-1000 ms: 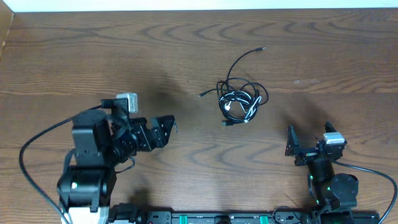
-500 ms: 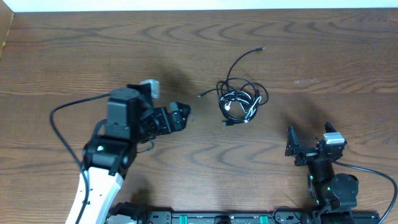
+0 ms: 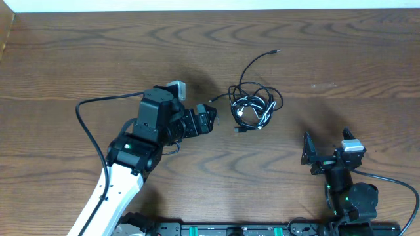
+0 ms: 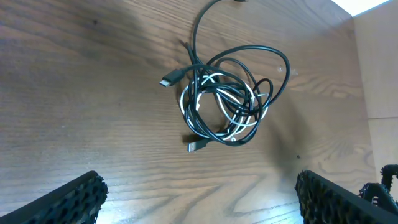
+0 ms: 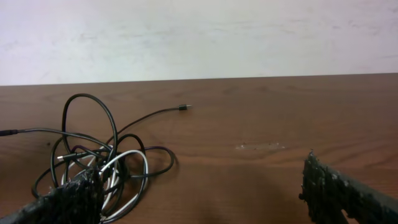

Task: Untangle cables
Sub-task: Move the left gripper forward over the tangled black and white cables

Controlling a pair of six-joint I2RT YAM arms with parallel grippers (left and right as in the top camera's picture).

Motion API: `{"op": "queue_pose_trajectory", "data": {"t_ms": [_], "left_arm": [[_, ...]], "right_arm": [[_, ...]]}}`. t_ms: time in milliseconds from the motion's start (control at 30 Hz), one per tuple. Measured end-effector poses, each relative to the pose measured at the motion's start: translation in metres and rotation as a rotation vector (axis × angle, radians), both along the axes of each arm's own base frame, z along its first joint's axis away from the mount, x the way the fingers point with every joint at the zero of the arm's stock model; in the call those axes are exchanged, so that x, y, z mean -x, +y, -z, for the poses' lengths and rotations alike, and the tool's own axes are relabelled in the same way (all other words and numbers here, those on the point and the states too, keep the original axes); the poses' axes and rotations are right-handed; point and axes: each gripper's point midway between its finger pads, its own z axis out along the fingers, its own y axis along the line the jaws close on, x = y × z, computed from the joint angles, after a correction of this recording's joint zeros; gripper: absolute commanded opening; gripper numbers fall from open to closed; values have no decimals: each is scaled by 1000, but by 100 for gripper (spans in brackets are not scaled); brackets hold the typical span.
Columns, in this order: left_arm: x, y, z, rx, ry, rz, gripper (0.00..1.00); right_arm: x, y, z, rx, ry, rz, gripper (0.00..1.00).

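No readable text, labels, brands or numbers anywhere in view.

We see a dark brown wood-grain worktop (image 3: 79,59) filling the overhead view. The grain runs mostly left to right, with wavy looping figures. Along the far edge we get a plain white wall (image 5: 199,37), matte and faintly mottled. At the far-left corner a lighter tan panel (image 3: 4,39) sits against the worktop edge. A small pale scuff (image 3: 321,85) marks the surface right of centre. We read the light as even and diffuse. Shadows on the wood are soft-edged and blurry.
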Motion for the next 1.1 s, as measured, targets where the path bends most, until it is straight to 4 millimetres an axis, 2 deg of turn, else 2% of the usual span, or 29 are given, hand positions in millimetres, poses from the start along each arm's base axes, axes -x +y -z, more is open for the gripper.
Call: {"op": "queue_pose_trajectory", "data": {"t_ms": [1100], "left_arm": [[1, -1, 0, 1, 4, 2, 98]], "right_arm": [[0, 0, 0, 0, 0, 0, 99]]}}
